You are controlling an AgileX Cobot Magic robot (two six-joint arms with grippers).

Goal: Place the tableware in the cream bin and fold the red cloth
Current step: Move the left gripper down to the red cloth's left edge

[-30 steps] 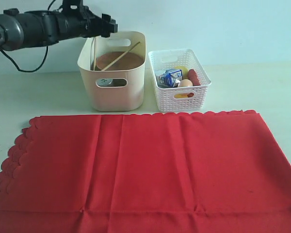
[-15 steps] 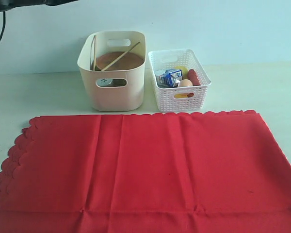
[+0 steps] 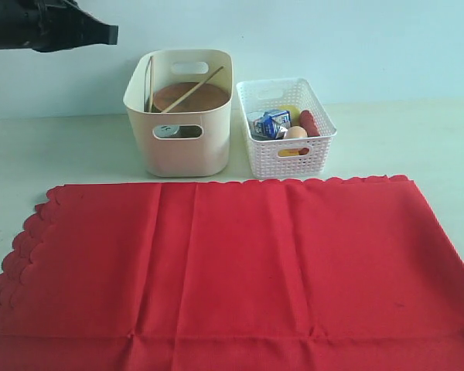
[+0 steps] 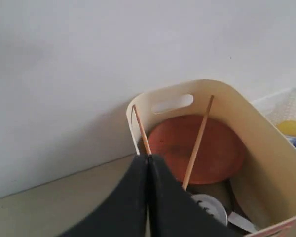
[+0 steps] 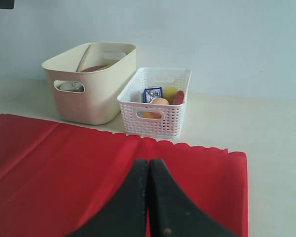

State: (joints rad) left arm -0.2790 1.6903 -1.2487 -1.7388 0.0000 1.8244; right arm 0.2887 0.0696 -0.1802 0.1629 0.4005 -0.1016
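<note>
Cream plastic bin (image 3: pixel 182 154) holds round brown plate (image 3: pixel 205 99) and long wooden chopsticks (image 3: pixel 193 90), flat red scalloped cloth (image 3: pixel 232 270) in front of it awaits folding, left gripper (image 4: pixel 148 158) and right gripper (image 5: pixel 149 162) both clenched empty.

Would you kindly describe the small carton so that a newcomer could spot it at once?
Behind the big red cloth stand two containers; take the white lattice basket, right of the taller cream bin. Inside it, the carton is the only boxy, blue-and-white item, next to a rounded egg and a red sausage.
</note>
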